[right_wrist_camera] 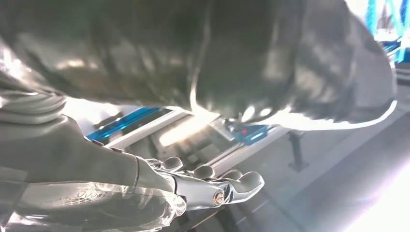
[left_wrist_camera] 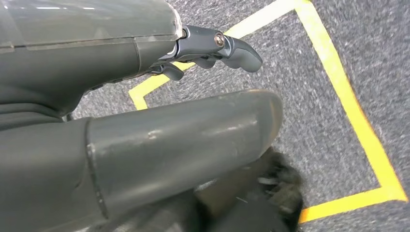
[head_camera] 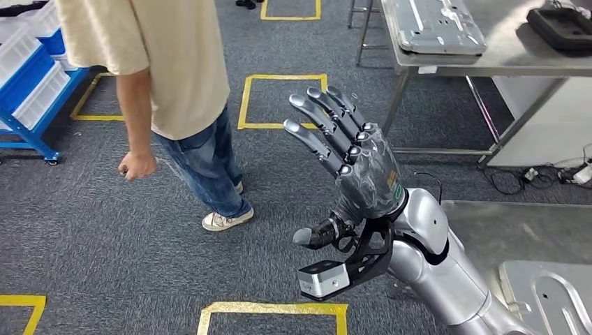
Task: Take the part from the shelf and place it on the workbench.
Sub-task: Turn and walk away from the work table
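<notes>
My right hand (head_camera: 349,160) is raised in mid-air over the carpet, fingers spread and straight, holding nothing; its fingers (right_wrist_camera: 227,186) also show in the glare-washed right wrist view. My left hand (left_wrist_camera: 212,48) hangs over the floor, its thick thumb (left_wrist_camera: 183,145) apart from the fingers, with nothing in it. A blue shelf (head_camera: 28,84) with white bins stands at the far left. A grey metal part (head_camera: 436,24) lies on the steel workbench (head_camera: 489,66) at the upper right. Another grey part (head_camera: 551,300) lies at the lower right on a metal surface (head_camera: 502,230).
A person (head_camera: 174,77) in a beige shirt and jeans stands between me and the shelf, one hand (head_camera: 137,166) hanging down. Yellow tape squares (head_camera: 279,101) mark the grey carpet. A black case (head_camera: 562,26) sits on the workbench. Cables (head_camera: 530,178) lie beside the bench legs.
</notes>
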Available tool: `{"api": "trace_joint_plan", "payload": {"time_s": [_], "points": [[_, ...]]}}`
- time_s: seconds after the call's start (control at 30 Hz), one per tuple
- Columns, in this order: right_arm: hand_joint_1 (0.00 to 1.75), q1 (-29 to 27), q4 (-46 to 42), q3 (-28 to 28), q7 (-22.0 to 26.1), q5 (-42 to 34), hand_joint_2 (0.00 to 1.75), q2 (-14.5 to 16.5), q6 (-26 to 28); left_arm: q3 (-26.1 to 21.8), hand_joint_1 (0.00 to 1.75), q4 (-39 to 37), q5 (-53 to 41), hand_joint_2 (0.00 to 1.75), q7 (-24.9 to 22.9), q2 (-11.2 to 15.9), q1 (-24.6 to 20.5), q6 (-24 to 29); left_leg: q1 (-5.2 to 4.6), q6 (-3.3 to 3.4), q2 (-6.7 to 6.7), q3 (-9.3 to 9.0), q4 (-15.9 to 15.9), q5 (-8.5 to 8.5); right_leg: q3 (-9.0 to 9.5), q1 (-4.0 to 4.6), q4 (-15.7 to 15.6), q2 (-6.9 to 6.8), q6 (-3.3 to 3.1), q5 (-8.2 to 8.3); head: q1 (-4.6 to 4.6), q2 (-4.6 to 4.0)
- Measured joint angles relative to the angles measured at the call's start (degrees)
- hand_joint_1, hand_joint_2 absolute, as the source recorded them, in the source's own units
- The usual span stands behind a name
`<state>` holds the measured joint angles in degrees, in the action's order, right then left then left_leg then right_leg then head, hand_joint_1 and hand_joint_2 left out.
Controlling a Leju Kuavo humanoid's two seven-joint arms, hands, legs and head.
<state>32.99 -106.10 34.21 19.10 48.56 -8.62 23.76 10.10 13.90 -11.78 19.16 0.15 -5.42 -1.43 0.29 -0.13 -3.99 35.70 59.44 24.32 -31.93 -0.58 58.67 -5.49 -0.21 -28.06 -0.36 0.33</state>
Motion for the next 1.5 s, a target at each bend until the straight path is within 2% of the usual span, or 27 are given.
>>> {"api": "trace_joint_plan", "payload": {"time_s": [0.03, 0.1, 0.17, 0.2, 0.23, 0.3, 0.37, 0.4, 0.47, 0.53, 0.6, 0.63, 0.7, 0.77, 0.83, 0.87, 0.93, 1.03, 1.07, 1.13, 1.2, 1.27, 1.33, 1.37, 1.4, 1.47, 1.5], "points": [[0.0, 0.02, 0.0, 0.0, 0.01, -0.02, 0.0, 0.0, 0.05, 0.0, 0.0, 0.0, -0.07, 0.0, -0.01, -0.08, -0.05, 0.09, -0.25, 0.4, -0.28, -0.19, -0.66, 0.17, 0.11, 0.23, -0.04, -0.54, 0.26, -0.12, 0.02, 0.0], [0.0, 0.1, 0.01, 0.0, 0.02, -0.03, 0.0, 0.01, 0.18, 0.0, 0.0, 0.0, -0.19, 0.0, -0.15, -0.21, 0.09, 0.28, -0.16, 1.13, 1.17, -0.16, -0.93, 0.0, 0.43, 0.32, -0.15, -1.26, 0.89, -0.41, 0.04, 0.0], [0.0, 0.22, 0.03, 0.0, 0.03, -0.03, 0.0, 0.01, 0.37, 0.0, 0.0, 0.0, -0.33, 0.0, -0.32, -0.45, 0.17, 0.44, 0.12, 1.84, 2.47, -0.42, -1.39, -0.27, -0.02, 0.03, 1.62, 1.02, 1.44, -1.95, 0.05, 0.0], [0.0, 0.24, 0.07, 0.0, 0.03, -0.03, 0.0, 0.01, 0.46, 0.0, 0.0, 0.0, -0.39, 0.0, -0.36, -0.56, 0.09, 0.5, 0.27, 2.18, 3.07, -0.53, -1.56, -0.39, -1.15, -0.16, 4.14, 2.77, 1.6, -3.48, 0.05, 0.0], [0.0, 0.21, 0.13, 0.0, 0.03, -0.03, 0.0, 0.0, 0.55, 0.0, 0.0, 0.0, -0.44, 0.0, -0.38, -0.66, -0.03, 0.53, 0.23, 2.42, 3.72, -0.52, -1.57, -0.42, -2.88, -0.24, 7.67, 4.27, 1.62, -5.28, 0.05, 0.0], [0.0, 0.06, 0.32, 0.0, 0.03, -0.03, 0.0, -0.01, 0.63, -0.01, 0.0, 0.0, -0.5, 0.0, -0.4, -0.74, -0.15, 0.59, 0.18, 2.66, 5.14, -0.5, -1.5, -0.4, -6.55, -0.25, 14.38, 5.23, 1.67, -7.59, 0.05, 0.0], [0.0, -0.02, 0.5, 0.0, 0.04, -0.03, 0.0, -0.02, 0.66, -0.01, 0.0, 0.0, -0.57, 0.0, -0.45, -0.84, -0.08, 0.62, 0.16, 2.65, 6.74, -0.52, -1.3, -0.33, -7.42, -0.26, 14.78, 5.46, 1.63, -5.89, 0.05, 0.0], [0.0, -0.01, 0.54, 0.0, 0.04, -0.03, 0.0, -0.03, 0.67, 0.0, 0.0, 0.0, -0.59, 0.0, -0.46, -0.89, -0.04, 0.62, 0.17, 2.58, 7.59, -0.55, -1.14, -0.26, -6.37, -0.28, 11.88, 5.81, 1.49, -3.61, 0.05, 0.0], [0.0, 0.01, 0.56, 0.0, 0.07, -0.01, 0.0, -0.04, 0.7, 0.0, 0.0, 0.0, -0.61, 0.0, -0.48, -1.05, -0.07, 0.65, 0.15, 2.27, 9.05, -0.41, -0.77, -0.1, -3.48, -0.45, 4.61, 8.0, 1.09, 0.04, 0.04, 0.0], [0.0, 0.02, 0.57, 0.01, 0.09, 0.03, 0.0, 0.02, 0.78, -0.01, 0.0, 0.0, -0.62, 0.0, -0.5, -1.19, -0.14, 0.78, 0.26, 1.62, 10.27, 0.0, -0.59, -0.11, -2.1, -0.43, 1.1, 9.51, 0.84, 0.96, 0.04, 0.0], [0.0, 0.07, 0.62, 0.02, 0.09, 0.05, 0.0, 0.13, 0.87, -0.03, 0.0, 0.0, -0.62, 0.0, -0.57, -1.17, -0.03, 0.95, 0.42, 0.82, 11.37, 0.32, -0.7, -0.26, -1.86, -0.39, 0.71, 8.62, 0.52, 0.99, 0.04, 0.0], [0.0, 0.12, 0.66, 0.03, 0.1, 0.06, 0.0, 0.23, 0.9, -0.04, 0.0, 0.0, -0.64, 0.0, -0.62, -1.15, 0.08, 1.03, 0.38, 0.49, 10.93, 0.46, -0.43, -0.06, -1.59, -0.51, 0.4, 7.98, 0.21, 1.08, 0.03, 0.0], [0.0, 0.2, 0.72, 0.04, 0.1, 0.07, 0.0, 0.45, 1.0, -0.07, 0.0, 0.0, -0.69, 0.0, -0.74, -1.13, 0.06, 1.15, 0.27, -0.06, 8.29, 1.92, 2.74, 1.82, -1.01, -0.77, -0.24, 6.52, -0.38, 1.25, -0.09, 0.0], [0.0, 0.2, 0.78, 0.04, 0.11, 0.08, 0.0, 0.56, 1.07, -0.08, 0.0, 0.0, -0.74, 0.0, -0.82, -1.16, -0.19, 1.23, 0.39, -0.53, 5.43, 5.3, 9.66, 5.13, -0.77, -0.52, -0.3, 4.99, -0.71, 1.1, -0.19, 0.0], [0.0, 0.13, 0.88, 0.04, 0.11, 0.08, 0.0, 0.57, 1.07, -0.08, 0.0, 0.0, -0.76, 0.0, -0.88, -1.17, -0.25, 1.26, 0.57, -0.88, 4.55, 7.92, 14.67, 6.53, -0.74, -0.4, -0.18, 3.43, -0.78, 0.86, -0.19, 0.0], [0.0, 0.11, 0.91, 0.04, 0.11, 0.08, 0.0, 0.57, 1.07, -0.08, 0.0, 0.0, -0.76, 0.0, -0.92, -1.17, -0.18, 1.26, 0.62, -0.96, 4.32, 7.72, 14.29, 5.73, -0.69, -0.4, -0.1, 2.7, -0.74, 0.7, -0.19, 0.0], [0.0, 0.12, 0.95, 0.04, 0.11, 0.08, 0.0, 0.58, 1.07, -0.08, 0.0, 0.0, -0.75, 0.0, -0.99, -1.15, -0.09, 1.28, 0.68, -0.91, 3.37, 4.55, 8.49, 2.3, -0.41, -0.39, 0.04, 1.42, -0.52, 0.33, -0.19, 0.0], [0.0, 0.26, 0.95, 0.04, 0.11, 0.08, 0.0, 0.6, 1.09, -0.09, 0.0, 0.0, -0.78, 0.0, -1.01, -1.14, -0.38, 1.34, -0.07, 0.13, 0.68, 0.11, 0.14, 0.06, 0.13, 0.14, 0.05, -0.3, 0.27, -0.26, -0.16, 0.0], [0.0, 0.31, 0.95, 0.04, 0.12, 0.1, 0.0, 0.62, 1.13, -0.09, 0.0, 0.0, -0.81, 0.0, -1.02, -1.14, -0.45, 1.37, -0.31, 0.54, 0.61, -0.1, -0.52, 0.27, 0.27, 0.35, -0.05, -0.86, 0.54, -0.37, -0.15, 0.0], [0.0, 0.39, 0.95, 0.04, 0.15, 0.2, 0.0, 0.67, 1.26, -0.08, 0.0, 0.0, -0.98, 0.0, -1.11, -1.15, -0.33, 1.44, -0.12, 1.21, 2.0, -0.13, -0.9, 0.07, 0.63, 0.34, -0.13, -1.52, 1.19, -0.72, -0.13, 0.0], [0.0, 0.53, 0.95, 0.04, 0.25, 0.39, 0.0, 0.7, 1.43, -0.08, 0.0, 0.0, -1.25, 0.0, -1.21, -1.21, -0.26, 1.5, 0.11, 1.81, 3.24, -0.49, -1.43, -0.19, -0.1, 0.1, 2.03, 0.54, 1.75, -2.45, -0.11, 0.0], [0.0, 0.64, 0.97, 0.05, 0.38, 0.63, 0.0, 0.71, 1.62, -0.08, 0.0, 0.0, -1.51, 0.0, -1.39, -1.34, -0.5, 1.66, 0.12, 2.23, 4.36, -0.59, -1.6, -0.29, -3.36, -0.04, 8.54, 3.81, 1.81, -5.64, -0.09, 0.0], [0.0, 0.59, 1.07, 0.05, 0.48, 0.88, 0.0, 0.7, 1.71, -0.09, 0.0, 0.0, -1.76, 0.0, -1.78, -1.59, -0.84, 2.02, 0.03, 2.49, 5.76, -0.58, -1.51, -0.26, -6.99, -0.05, 14.77, 5.07, 1.71, -7.26, -0.08, 0.0], [0.0, 0.57, 1.13, 0.05, 0.52, 0.99, 0.0, 0.68, 1.67, -0.09, 0.0, 0.01, -1.89, 0.0, -2.01, -1.79, -0.93, 2.22, 0.0, 2.54, 6.56, -0.61, -1.42, -0.21, -7.65, -0.07, 15.29, 5.3, 1.63, -6.48, -0.08, 0.0], [0.0, 0.61, 1.18, 0.05, 0.53, 1.07, 0.0, 0.66, 1.59, -0.09, 0.0, 0.01, -2.02, 0.0, -2.22, -1.95, -0.97, 2.37, 0.0, 2.52, 7.39, -0.66, -1.3, -0.15, -7.3, -0.1, 13.69, 5.57, 1.51, -4.67, -0.08, 0.0], [0.0, 0.86, 1.2, 0.05, 0.51, 1.15, 0.0, 0.62, 1.33, -0.08, 0.0, 0.08, -2.26, 0.0, -2.54, -2.34, -1.03, 2.51, -0.02, 2.33, 8.84, -0.68, -1.01, 0.01, -4.8, -0.2, 6.93, 7.6, 1.09, -0.29, -0.08, 0.0], [0.0, 1.01, 1.19, 0.04, 0.48, 1.16, 0.0, 0.62, 1.15, -0.07, 0.0, 0.11, -2.4, 0.0, -2.67, -2.48, -1.12, 2.52, -0.03, 2.14, 9.49, -0.54, -0.8, 0.08, -3.62, -0.32, 3.83, 8.89, 0.92, 0.92, -0.08, 0.0]]}}
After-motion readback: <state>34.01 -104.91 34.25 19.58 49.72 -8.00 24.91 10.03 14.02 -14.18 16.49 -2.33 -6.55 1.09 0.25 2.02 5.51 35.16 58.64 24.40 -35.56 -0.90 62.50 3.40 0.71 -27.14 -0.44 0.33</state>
